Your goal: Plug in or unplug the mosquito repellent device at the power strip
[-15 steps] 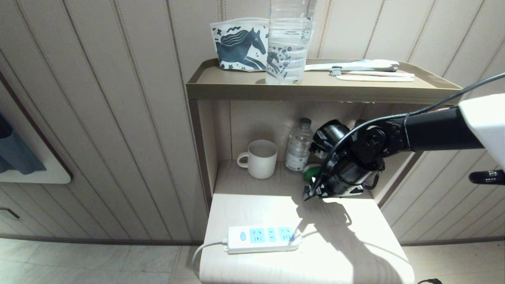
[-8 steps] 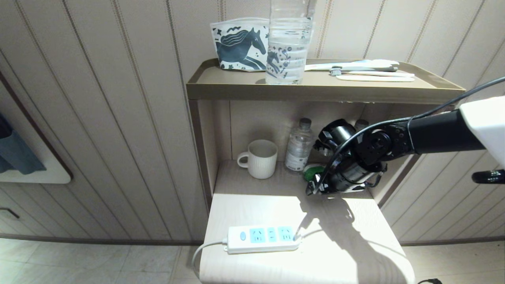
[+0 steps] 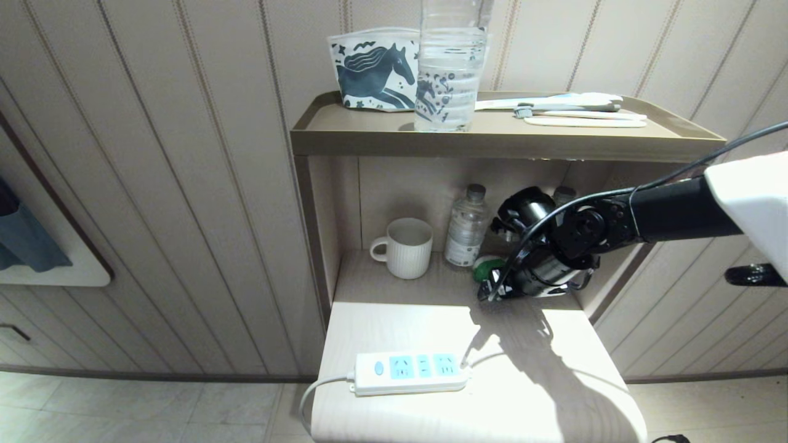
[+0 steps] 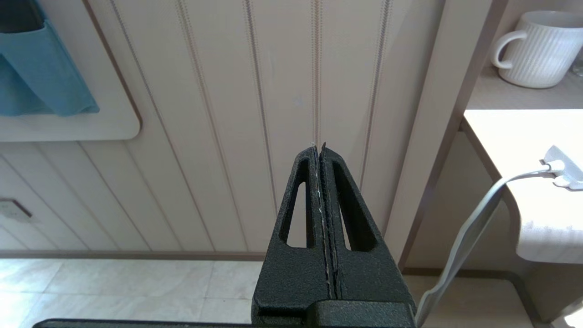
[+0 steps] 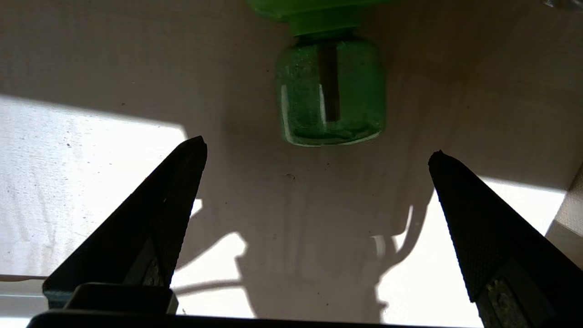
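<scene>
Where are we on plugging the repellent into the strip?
Done: nothing plugged; the power strip shows bare sockets. In hand: the right gripper, open, is lined up on the mosquito repellent device lying on the shelf, not gripping it. Left: grasp, carry, insert. The left gripper is shut, off by the wall.

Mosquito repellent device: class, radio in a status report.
Right gripper open, short of mosquito repellent device lying on shelf. Left gripper shut, parked. Power strip sockets empty. Small water bottle beside device.

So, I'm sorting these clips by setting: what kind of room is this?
Probably a bedroom or hotel room: a beige two-tier bedside stand against panelled wall, holding a white ribbed mug, clear water bottles and a white power strip.
</scene>
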